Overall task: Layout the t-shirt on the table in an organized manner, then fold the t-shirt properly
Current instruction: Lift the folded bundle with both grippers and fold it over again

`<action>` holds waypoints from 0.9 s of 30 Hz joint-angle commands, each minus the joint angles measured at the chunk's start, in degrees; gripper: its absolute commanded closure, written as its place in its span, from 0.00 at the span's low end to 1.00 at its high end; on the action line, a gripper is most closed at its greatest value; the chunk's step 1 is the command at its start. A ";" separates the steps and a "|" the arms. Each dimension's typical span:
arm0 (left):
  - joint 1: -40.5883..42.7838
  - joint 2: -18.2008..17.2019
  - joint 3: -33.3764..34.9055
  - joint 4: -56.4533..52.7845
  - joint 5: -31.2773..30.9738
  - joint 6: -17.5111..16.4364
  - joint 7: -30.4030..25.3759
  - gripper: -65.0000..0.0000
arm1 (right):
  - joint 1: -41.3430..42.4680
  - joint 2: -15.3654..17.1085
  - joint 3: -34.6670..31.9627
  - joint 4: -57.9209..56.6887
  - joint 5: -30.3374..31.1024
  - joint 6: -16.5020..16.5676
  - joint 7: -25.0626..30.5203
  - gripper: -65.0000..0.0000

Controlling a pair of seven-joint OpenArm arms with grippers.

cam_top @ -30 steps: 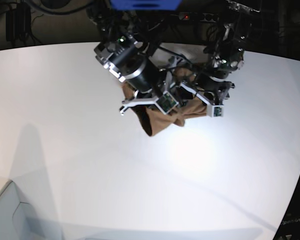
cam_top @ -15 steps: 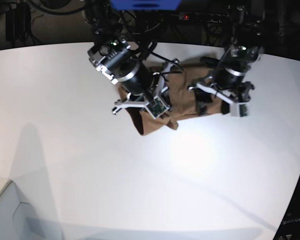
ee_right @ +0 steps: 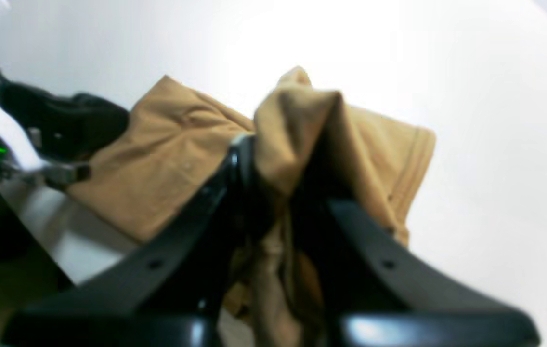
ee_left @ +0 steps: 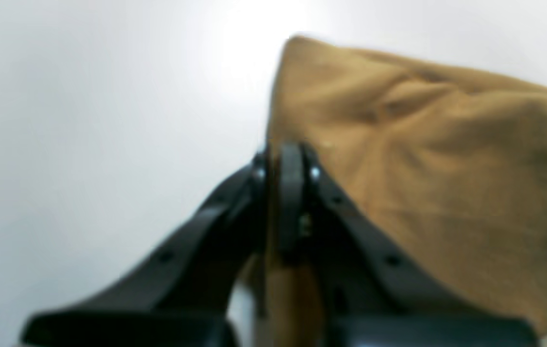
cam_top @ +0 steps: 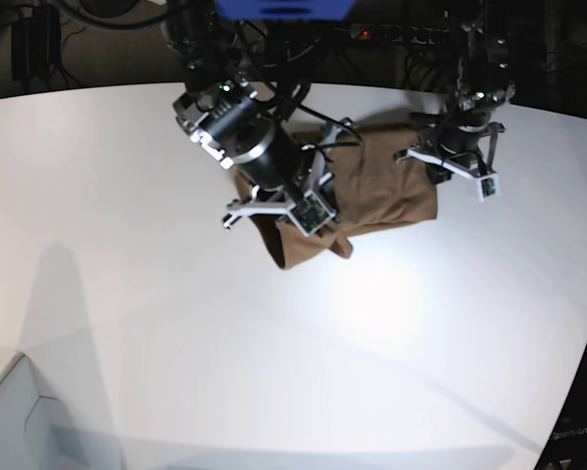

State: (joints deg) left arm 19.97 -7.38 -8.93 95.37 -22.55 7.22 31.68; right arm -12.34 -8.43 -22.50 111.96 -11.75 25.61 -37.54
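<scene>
The tan-brown t-shirt (cam_top: 386, 191) lies partly bunched on the white table (cam_top: 175, 323), near its far edge, and is stretched between my two arms. My right gripper (cam_top: 278, 217) is at the shirt's left end and is shut on a raised bunch of cloth, which shows in the right wrist view (ee_right: 273, 159). The t-shirt (ee_right: 177, 159) spreads out behind it there. My left gripper (cam_top: 438, 168) is at the shirt's right end. In the left wrist view it (ee_left: 287, 159) is shut on an edge of the t-shirt (ee_left: 423, 168). The neck label is hidden.
A pale grey box corner (cam_top: 19, 421) sits at the bottom left. The table's curved edge (cam_top: 582, 372) runs down the right side. Dark equipment and cables (cam_top: 391, 34) stand behind the table's far edge.
My left gripper has moved right and back, away from the right gripper, pulling the shirt wider and flatter. The right gripper has shifted slightly left, still holding its bunch.
</scene>
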 commanded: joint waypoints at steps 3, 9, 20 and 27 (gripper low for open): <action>-0.32 0.39 -0.35 -1.17 0.08 -0.06 -0.69 1.00 | 0.43 -0.57 -2.25 1.22 0.80 -0.15 1.80 1.00; 3.11 0.65 -3.86 2.69 -0.62 0.03 -0.69 1.00 | 0.43 -0.57 -3.04 1.22 0.72 -0.15 1.80 1.00; 0.12 1.09 -10.02 -4.34 -4.31 -0.32 -0.60 1.00 | 1.04 -0.57 -3.04 1.22 0.72 -0.15 1.80 1.00; -4.36 1.09 -5.45 -10.67 -4.31 -0.32 -0.60 1.00 | 1.22 -0.57 -6.03 0.87 0.63 -0.15 1.80 1.00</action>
State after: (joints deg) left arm 14.52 -6.61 -14.79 85.52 -26.61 6.20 25.85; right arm -11.62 -8.45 -28.29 111.94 -11.90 25.61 -37.63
